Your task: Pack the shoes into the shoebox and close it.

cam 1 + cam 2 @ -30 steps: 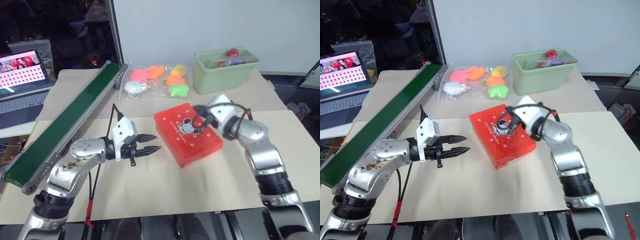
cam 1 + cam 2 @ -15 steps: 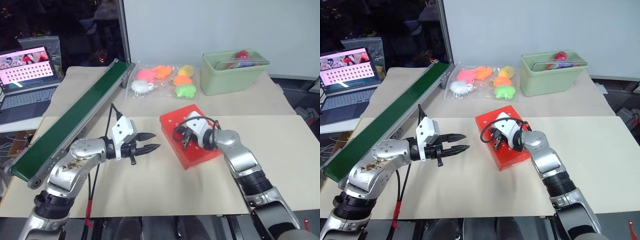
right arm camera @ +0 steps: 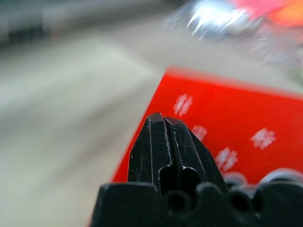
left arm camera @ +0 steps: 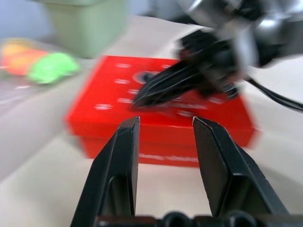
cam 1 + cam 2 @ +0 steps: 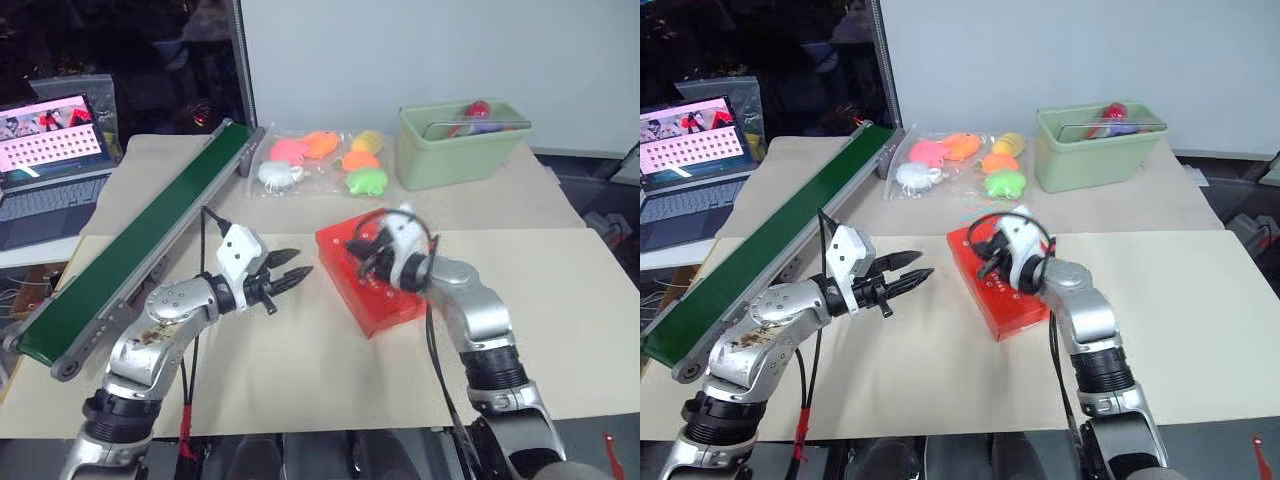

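In the left eye view the shoebox (image 5: 368, 277) lies shut at the centre of the frame, on the pale sheet covering the counter (image 5: 560, 330). The right gripper (image 5: 358, 262) is over the box's lid, its fingers pressed together and holding nothing; whether they touch the lid I cannot tell. The left gripper (image 5: 293, 275) is just left of the box, apart from it, its fingers parted and empty. A long green strip (image 5: 140, 250) runs diagonally down the left side. A laptop (image 5: 52, 160) sits at the far left edge. Near the top centre lies a clear bag of bright soft toys (image 5: 320, 162), and a pale green bin (image 5: 462, 142) is at the upper right.

The right eye view gives the same layout, with the box slightly right of centre.

In the left wrist view two black fingers (image 4: 118, 175) rise from the bottom with a gap between them, and the red box fills the middle behind them. The other gripper's closed fingers (image 4: 165, 85) point across the lid. The bin and toys blur at the upper left.

In the right wrist view the fingers (image 3: 163, 151) are closed tight, with the red lid just behind them at the right.
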{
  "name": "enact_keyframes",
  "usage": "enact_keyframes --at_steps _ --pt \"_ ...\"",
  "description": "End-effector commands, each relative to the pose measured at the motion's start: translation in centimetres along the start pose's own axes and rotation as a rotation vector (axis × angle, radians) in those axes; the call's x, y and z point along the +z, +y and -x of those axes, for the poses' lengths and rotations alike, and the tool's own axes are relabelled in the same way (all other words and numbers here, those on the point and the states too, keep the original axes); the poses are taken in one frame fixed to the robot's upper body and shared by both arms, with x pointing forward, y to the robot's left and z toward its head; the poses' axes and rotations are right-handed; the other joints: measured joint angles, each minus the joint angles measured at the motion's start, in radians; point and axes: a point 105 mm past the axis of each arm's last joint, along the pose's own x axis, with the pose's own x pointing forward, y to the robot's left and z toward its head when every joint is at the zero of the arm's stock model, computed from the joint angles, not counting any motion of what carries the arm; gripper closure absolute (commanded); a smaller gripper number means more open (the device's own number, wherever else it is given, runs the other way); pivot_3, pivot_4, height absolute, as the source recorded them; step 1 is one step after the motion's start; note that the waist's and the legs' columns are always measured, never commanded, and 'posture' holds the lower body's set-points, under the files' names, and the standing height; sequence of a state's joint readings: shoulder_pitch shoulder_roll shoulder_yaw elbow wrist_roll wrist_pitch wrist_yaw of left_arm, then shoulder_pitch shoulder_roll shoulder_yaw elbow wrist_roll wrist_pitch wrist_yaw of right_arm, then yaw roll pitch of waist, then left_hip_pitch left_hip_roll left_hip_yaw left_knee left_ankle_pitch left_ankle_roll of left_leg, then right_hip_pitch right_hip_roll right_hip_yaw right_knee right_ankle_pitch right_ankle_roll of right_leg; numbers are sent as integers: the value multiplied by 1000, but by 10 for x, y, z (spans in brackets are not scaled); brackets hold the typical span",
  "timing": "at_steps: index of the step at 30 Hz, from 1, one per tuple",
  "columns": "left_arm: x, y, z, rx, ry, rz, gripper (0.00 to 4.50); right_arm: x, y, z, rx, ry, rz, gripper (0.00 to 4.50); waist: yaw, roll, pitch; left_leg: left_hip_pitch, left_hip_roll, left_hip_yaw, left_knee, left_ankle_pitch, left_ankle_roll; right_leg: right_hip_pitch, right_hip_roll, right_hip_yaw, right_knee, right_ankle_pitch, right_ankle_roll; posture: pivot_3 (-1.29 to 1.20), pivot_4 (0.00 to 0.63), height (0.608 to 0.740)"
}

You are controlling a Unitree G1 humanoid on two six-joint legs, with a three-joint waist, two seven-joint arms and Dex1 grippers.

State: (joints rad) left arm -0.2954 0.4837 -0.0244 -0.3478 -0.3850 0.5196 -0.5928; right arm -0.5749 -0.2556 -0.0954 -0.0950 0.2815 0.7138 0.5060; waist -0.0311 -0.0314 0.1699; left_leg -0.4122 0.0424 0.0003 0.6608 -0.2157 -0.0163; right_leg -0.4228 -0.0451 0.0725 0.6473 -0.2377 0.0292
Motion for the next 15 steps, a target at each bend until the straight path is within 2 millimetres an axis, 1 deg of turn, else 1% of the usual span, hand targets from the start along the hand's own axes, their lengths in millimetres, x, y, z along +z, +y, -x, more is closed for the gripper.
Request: enact_keyframes --at_steps 1,4,5,8,12,15 --pt "-4 31 9 203 -17 17 2624 39 -33 29 -167 -156 -110 4457 6 0 0 0 0 0 0 0 0 0 0 0 0 0 0 0 150 729" --pt "-10 55 15 360 -41 98 2624 38 -50 47 -256 -166 -125 4457 11 0 0 0 1 0 0 0 0 0 1 0 -1 0 0 0 150 729" --pt "-13 63 18 421 -44 110 2624 34 -56 54 -294 -153 -112 4457 11 0 0 0 0 0 0 0 0 -1 0 0 -1 0 0 0 150 729" --pt "-15 79 25 536 -70 154 2624 25 -63 63 -358 -126 -77 4457 11 0 0 -1 0 0 0 0 0 -1 0 0 -1 0 0 0 150 729" --pt "-16 83 26 566 -77 171 2624 9 -61 62 -386 -67 -15 4457 1 0 0 -1 0 0 0 0 0 -1 0 0 0 0 0 0 150 729" --pt "-16 81 27 568 -80 173 2624 5 -59 61 -391 -79 -38 4457 -2 0 0 -1 0 0 0 0 0 -1 1 0 0 0 0 0 150 729"
